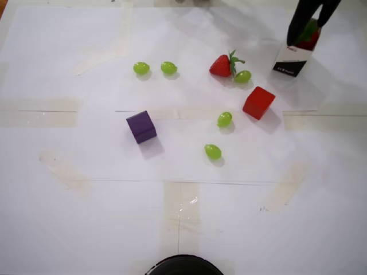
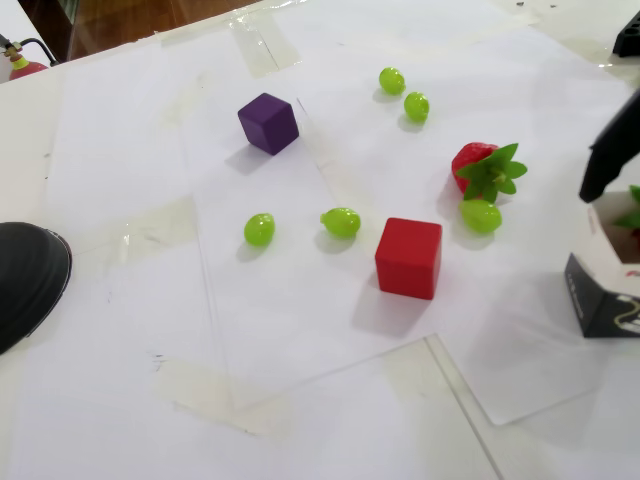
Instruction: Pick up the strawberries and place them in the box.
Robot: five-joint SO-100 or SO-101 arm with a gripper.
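One red strawberry (image 1: 221, 66) with a green stem lies on the white sheet, touching a green grape (image 1: 242, 76); it also shows in the fixed view (image 2: 472, 163). The white box (image 1: 291, 60) with a black band stands at the back right, and at the right edge of the fixed view (image 2: 600, 285). A second strawberry (image 1: 310, 35) sits in the box's open top, its leaves (image 2: 631, 215) showing inside the rim. My gripper (image 1: 308, 31) hangs over the box with its black jaws spread either side of that strawberry. Only one black finger (image 2: 608, 155) shows in the fixed view, above the box rim.
A red cube (image 1: 258, 102) stands in front of the box and a purple cube (image 1: 141, 126) sits mid-left. Several green grapes lie scattered, e.g. (image 1: 141, 68), (image 1: 225, 119), (image 1: 213, 151). A dark round object (image 1: 183, 266) sits at the near edge.
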